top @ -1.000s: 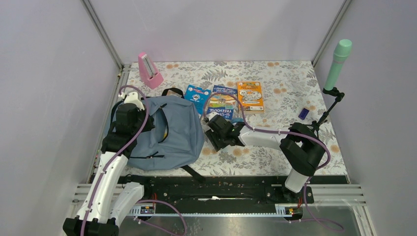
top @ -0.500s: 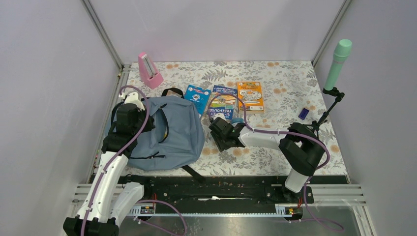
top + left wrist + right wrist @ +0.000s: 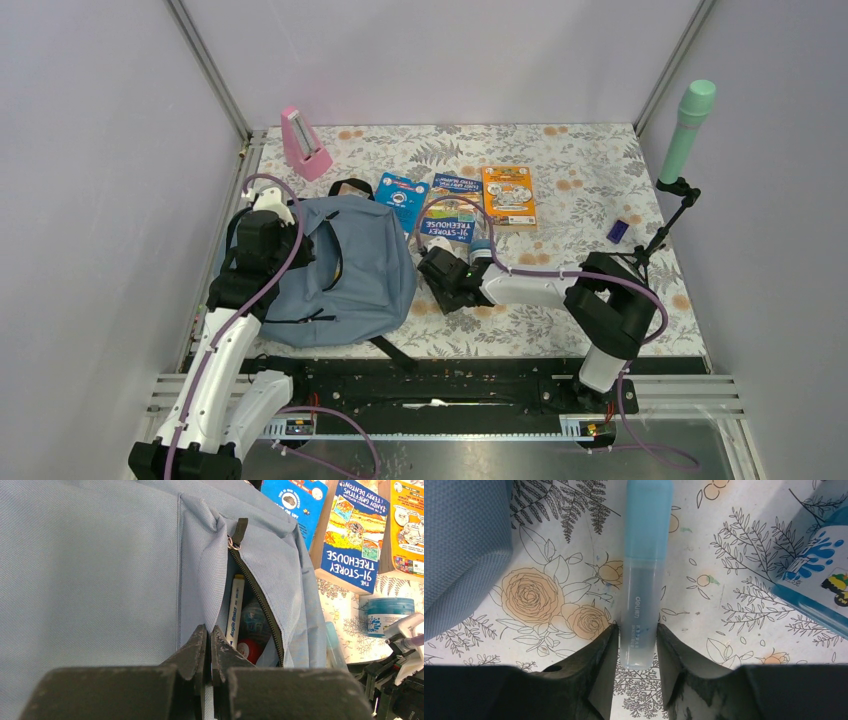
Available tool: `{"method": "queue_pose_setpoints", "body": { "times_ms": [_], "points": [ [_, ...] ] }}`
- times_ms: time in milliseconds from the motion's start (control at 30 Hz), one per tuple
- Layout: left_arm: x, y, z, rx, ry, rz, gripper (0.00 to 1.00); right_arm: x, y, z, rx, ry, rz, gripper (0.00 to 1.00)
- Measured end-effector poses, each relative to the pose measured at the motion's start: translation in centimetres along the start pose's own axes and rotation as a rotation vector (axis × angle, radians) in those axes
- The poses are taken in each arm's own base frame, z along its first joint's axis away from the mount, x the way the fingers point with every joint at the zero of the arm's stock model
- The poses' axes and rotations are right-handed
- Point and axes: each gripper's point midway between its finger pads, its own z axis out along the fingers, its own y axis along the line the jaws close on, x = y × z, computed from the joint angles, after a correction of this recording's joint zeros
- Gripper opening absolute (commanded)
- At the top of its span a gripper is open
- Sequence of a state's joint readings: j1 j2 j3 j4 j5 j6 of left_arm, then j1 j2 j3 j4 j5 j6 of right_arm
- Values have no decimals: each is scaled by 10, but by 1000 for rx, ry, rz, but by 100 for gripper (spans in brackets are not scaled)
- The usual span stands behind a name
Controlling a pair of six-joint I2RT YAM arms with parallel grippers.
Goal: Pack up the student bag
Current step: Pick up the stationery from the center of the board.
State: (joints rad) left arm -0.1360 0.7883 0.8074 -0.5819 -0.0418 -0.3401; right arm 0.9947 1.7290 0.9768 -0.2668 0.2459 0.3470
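Right gripper (image 3: 636, 631) moved toward bag (image 3: 459, 545); pen (image 3: 644, 555) sat between its narrowed fingers, grip unconfirmed. Left gripper (image 3: 207, 632) pinched bag open.

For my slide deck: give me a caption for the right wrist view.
Right hand straddles a pale blue marker lying on the floral table, backpack at frame left.

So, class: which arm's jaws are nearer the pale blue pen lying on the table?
Right. The right jaws straddle the pale blue pen, one each side. The left jaws pinch the pocket flap of the student bag, away from it.
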Motion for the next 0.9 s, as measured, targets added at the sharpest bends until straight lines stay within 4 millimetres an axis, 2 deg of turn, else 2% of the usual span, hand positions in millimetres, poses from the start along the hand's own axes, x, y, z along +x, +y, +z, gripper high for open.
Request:
{"method": "queue_pose_setpoints", "body": {
  "times_ms": [167,400,700,800,900],
  "points": [
    [0,0,0,0,0,0,0,-3,-1,1,14,-13,34,27],
    [0,0,0,0,0,0,0,-4,-5,2,48,-30,83,0],
    [0,1,0,-4,-1,3,0,-4,-10,1,74,-46,130,0],
    [0,0,0,1,1,7,0,-2,-12,-9,73,-45,143,0],
    [1,-3,0,19,5,7,0,-14,-11,-30,43,-91,184,0]
  ]
}}
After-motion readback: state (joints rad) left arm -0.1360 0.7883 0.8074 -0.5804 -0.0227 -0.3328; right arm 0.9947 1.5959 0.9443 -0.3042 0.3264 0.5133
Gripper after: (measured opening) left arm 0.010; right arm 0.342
